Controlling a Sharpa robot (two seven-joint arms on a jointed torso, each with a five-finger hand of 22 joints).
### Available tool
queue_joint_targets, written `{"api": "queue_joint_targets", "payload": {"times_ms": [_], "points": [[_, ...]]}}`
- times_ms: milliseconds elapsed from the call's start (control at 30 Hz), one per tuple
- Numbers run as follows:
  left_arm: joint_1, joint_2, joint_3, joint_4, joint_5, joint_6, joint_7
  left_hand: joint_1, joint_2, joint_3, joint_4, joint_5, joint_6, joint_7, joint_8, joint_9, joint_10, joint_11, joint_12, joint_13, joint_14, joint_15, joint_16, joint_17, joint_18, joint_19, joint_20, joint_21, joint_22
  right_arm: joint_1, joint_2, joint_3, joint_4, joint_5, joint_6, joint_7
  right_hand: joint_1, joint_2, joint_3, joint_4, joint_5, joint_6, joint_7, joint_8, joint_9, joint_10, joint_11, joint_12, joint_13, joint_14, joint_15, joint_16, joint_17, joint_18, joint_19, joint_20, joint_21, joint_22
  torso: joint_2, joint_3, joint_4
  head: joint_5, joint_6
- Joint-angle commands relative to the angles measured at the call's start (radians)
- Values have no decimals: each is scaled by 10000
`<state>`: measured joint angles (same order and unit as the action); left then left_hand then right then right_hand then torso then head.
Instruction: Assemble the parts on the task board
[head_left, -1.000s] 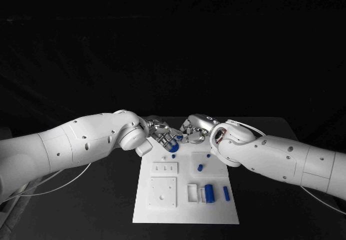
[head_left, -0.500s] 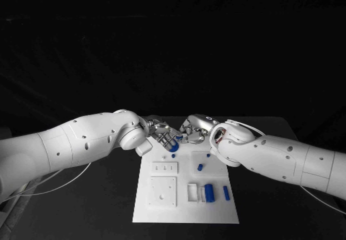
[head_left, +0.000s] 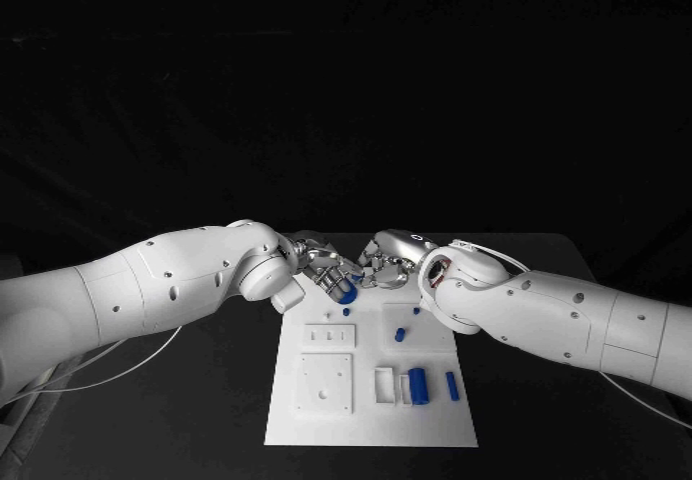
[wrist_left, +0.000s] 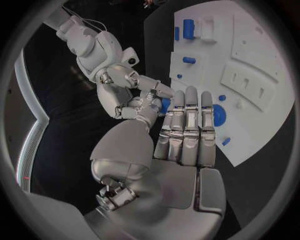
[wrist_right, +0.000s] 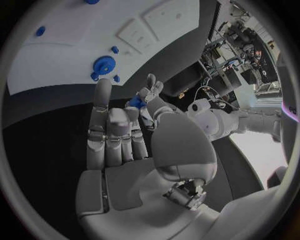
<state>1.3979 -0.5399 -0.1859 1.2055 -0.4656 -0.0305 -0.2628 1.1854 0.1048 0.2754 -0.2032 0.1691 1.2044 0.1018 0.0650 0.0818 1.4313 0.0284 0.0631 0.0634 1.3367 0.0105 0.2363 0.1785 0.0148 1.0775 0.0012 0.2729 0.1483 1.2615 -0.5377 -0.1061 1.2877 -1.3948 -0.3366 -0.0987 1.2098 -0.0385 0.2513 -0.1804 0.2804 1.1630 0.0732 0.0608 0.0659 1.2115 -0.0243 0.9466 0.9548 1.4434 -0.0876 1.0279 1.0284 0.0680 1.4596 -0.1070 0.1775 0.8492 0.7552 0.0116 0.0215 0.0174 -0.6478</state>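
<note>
The black surface (head_left: 188, 420) carries the white task board (head_left: 371, 375), whose long axis runs away from the robot, its far end hidden beneath the two hands. On the near part of the board a blue cylinder (head_left: 420, 385) is seen lying lengthwise along that axis, with a thinner blue bar (head_left: 453, 386) just beside it, parallel. Farther up, a small blue peg (head_left: 400, 333) is seen standing on the board.

The left robot hand (head_left: 326, 270) and the right robot hand (head_left: 387, 262) are brought together over the board's far end, fingertips nearly meeting. In the left wrist view the left robot hand (wrist_left: 181, 135) is shown with its fingers straight and side by side, pointing toward the board (wrist_left: 250, 65); a blue gear (wrist_left: 218, 115) on the board is partly hidden behind its fingertips. A blue part is gripped by this hand.

In the right wrist view a small blue part (wrist_right: 137, 101) is seen between the thumb and a finger of the right robot hand (wrist_right: 125, 145), the other fingers being mostly bent, only the outermost one straight. The part's shape and heading are too small to make out. The same blue piece (wrist_left: 165, 105) appears in the left wrist view, between the two hands. The blue gear (wrist_right: 104, 65) is seen lying flat on the board (wrist_right: 56, 60), with small blue pegs (wrist_right: 115, 49) near it.
</note>
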Motion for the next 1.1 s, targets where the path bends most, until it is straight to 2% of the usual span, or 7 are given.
{"api": "queue_joint_targets", "payload": {"times_ms": [33,133,433,533,667,833,1100], "points": [[0,-4,-53,69,5,-309,255,-30,-50,-7,-89,620,715,-523,29,150,450,-218,25,5,166,-76,166,113,-127,9,-142,183,130,2,-2,5,-40,-13,59,-38,-97,-90,-14,102,86,-389,115,7,-18,-117,51,-132,-115,1,31,-102,-78,1,97,38,-67,-35,-7,0,4,-14,-10],[0,-26,-85,99,-54,-478,312,-218,-222,22,-171,1176,992,-643,67,320,751,-326,88,30,370,-190,363,254,-122,62,-244,372,263,2,-10,4,-65,33,-43,-48,-155,-202,-106,199,192,-769,230,15,-11,-327,121,-503,-467,-55,83,-303,-242,21,66,85,-131,-106,-7,-1,1,-12,-5],[0,-79,-135,133,-265,-814,358,-567,-448,167,-277,1765,1442,-827,11,900,835,-510,962,195,659,-365,670,791,-148,23,-403,785,588,2,-70,3,-115,243,-312,-1,16,-421,-737,632,409,-1919,473,26,-32,-503,286,-720,-917,-226,213,-979,-777,73,37,232,-419,-557,-7,5,3,-31,-1],[0,-103,-147,143,-438,-892,286,-648,-466,237,-348,1896,1464,-843,9,1122,843,-553,1156,218,719,-413,753,1015,-148,16,-450,1046,794,3,-192,3,-124,469,-482,145,216,-536,-1350,1049,669,-3538,578,-48,-103,-633,374,-921,-1289,-457,294,-1729,-1387,55,-123,341,-748,-968,-2,-2,11,-25,-3],[0,-167,-175,129,-724,-939,83,-669,-462,192,-361,1917,1535,-896,25,1290,853,-646,1553,373,896,-513,933,1195,-148,154,-536,1332,997,3,-481,2,-130,944,-732,439,558,-771,-2095,1887,1067,-3930,625,-72,-121,-751,419,-1028,-1870,-469,341,-2350,-1794,-31,-142,389,-1078,-1761,-15,2,5,10,-30],[1,-273,-247,88,-1168,-925,-207,-630,-453,42,-413,1931,1510,-954,1,1478,837,-851,2908,898,1327,-782,1710,1655,-99,595,-825,2103,1533,4,-974,2,-169,1950,-939,892,791,-797,-2399,2297,1278,-3908,624,-68,-119,-884,436,-927,-2329,-541,359,-2590,-1988,-94,-160,404,-1072,-2635,-26,9,-21,53,-106],[1,-323,-480,-59,-2050,-1092,-866,-771,-457,65,-454,2030,1455,-1069,-9,1504,876,-1241,6218,2732,1445,-1389,5275,3724,-95,1067,-1471,4347,3424,36,-1463,149,-937,4673,-820,1792,764,-316,-2576,1768,1527,-3266,643,-35,-83,-953,535,-2618,-4449,-864,567,-4996,-3634,-352,-1369,635,-1128,-4282,-142,39,-88,152,-342]]}}
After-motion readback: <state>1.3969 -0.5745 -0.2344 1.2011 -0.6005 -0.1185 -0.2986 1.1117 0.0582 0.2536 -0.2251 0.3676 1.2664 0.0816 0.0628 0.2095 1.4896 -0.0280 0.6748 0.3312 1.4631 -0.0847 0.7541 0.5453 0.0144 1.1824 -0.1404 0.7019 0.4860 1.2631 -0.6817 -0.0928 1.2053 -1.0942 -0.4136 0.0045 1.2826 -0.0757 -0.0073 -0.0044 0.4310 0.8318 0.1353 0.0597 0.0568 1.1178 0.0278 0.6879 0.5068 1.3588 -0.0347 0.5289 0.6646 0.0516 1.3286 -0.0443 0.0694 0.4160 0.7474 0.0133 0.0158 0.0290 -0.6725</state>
